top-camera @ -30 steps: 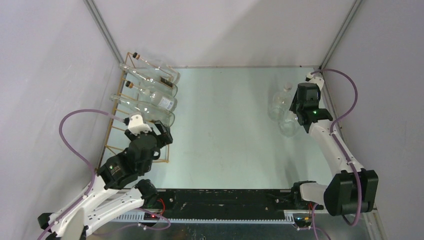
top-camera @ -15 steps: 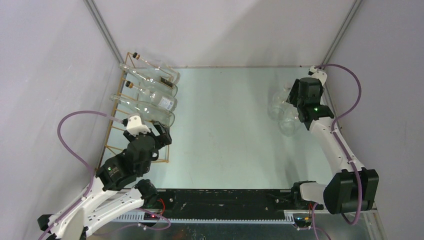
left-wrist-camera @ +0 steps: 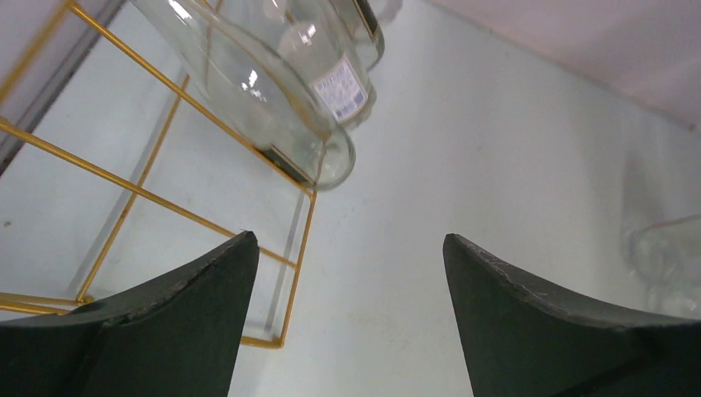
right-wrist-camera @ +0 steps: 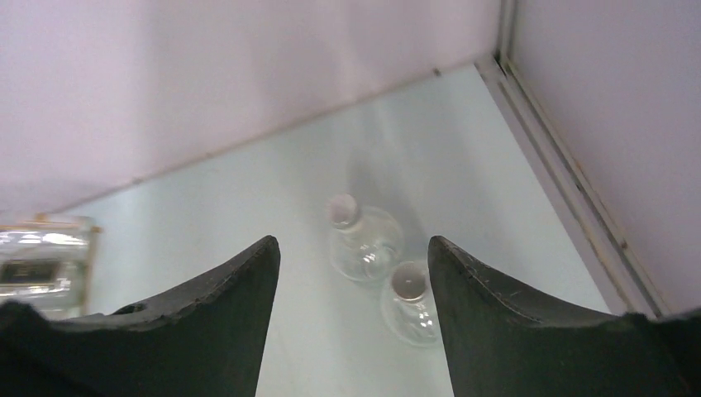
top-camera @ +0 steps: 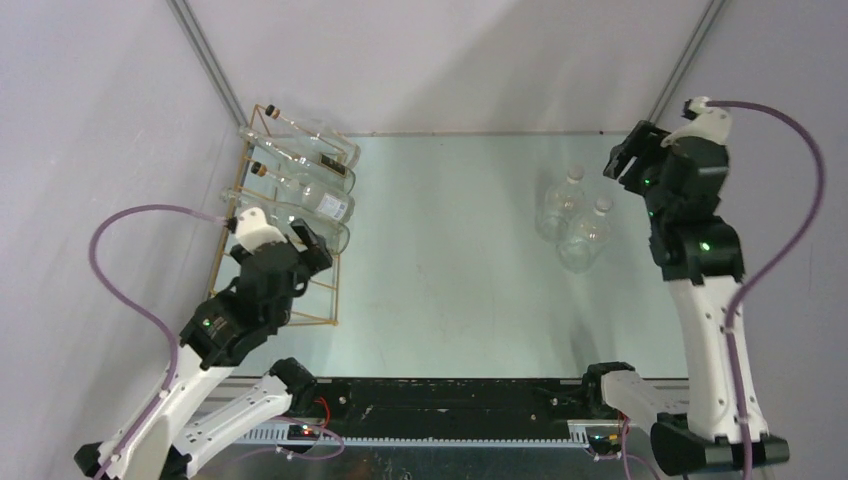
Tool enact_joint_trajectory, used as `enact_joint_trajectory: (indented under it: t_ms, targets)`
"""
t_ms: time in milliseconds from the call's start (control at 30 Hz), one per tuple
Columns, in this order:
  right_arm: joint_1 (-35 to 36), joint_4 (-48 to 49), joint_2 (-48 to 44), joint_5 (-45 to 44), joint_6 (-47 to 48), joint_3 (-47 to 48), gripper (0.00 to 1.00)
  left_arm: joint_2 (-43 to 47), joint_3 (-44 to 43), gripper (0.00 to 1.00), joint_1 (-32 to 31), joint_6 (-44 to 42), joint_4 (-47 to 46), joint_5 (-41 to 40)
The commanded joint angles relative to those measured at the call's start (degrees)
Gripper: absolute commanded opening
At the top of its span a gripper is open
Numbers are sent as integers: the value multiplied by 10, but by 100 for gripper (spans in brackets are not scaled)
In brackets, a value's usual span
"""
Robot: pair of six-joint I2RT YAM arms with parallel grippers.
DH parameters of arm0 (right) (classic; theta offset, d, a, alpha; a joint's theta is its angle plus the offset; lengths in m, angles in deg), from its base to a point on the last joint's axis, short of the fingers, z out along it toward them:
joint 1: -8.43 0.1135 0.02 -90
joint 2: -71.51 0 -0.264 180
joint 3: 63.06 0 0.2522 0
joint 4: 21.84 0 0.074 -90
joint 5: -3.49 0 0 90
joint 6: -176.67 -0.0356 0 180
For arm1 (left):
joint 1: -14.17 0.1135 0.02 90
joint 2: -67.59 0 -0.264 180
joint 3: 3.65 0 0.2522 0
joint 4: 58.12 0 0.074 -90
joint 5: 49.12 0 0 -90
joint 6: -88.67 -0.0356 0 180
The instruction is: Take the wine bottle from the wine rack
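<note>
Thin gold wire wine rack (left-wrist-camera: 140,192) sits at 10 o'clock on your pale green tabletop (top-camera: 450,270). Four clear glass wine bottles lie across its far rungs; the nearest labelled bottle (top-camera: 305,222) rests on it. Your left gripper (left-wrist-camera: 347,240) hangs over the rack's bare near end, at 6 o'clock from that bottle, jaws spread wide, nothing between them. Two upright clear glass bottles with pale caps (top-camera: 562,200) stand touching at 2 o'clock. Your right gripper (right-wrist-camera: 351,241) hangs above them, jaws apart, gripping nothing.
</note>
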Motion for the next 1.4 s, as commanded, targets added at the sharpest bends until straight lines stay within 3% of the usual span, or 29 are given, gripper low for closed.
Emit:
enact_joint_trajectory:
  t_ms: [0, 233, 467, 567, 900, 1367]
  targets:
    - [36, -76, -36, 62, -12, 62, 69, -12, -69, 89, 59, -25, 8, 42]
    - [270, -128, -34, 15, 7, 79, 69, -61, -98, 89, 218, -72, -27, 148]
    - [392, -89, -82, 52, -29, -35, 69, -102, -88, 90, 332, -77, -94, 224]
    - [414, -84, -96, 62, -49, -66, 69, -119, -85, 90, 365, -68, -126, 264]
    - [440, -89, -152, 28, -87, -141, 69, -183, -65, 87, 446, -34, -219, 264]
    - [440, -112, -183, -23, -72, -144, 69, -289, -79, 80, 457, 8, -283, 213]
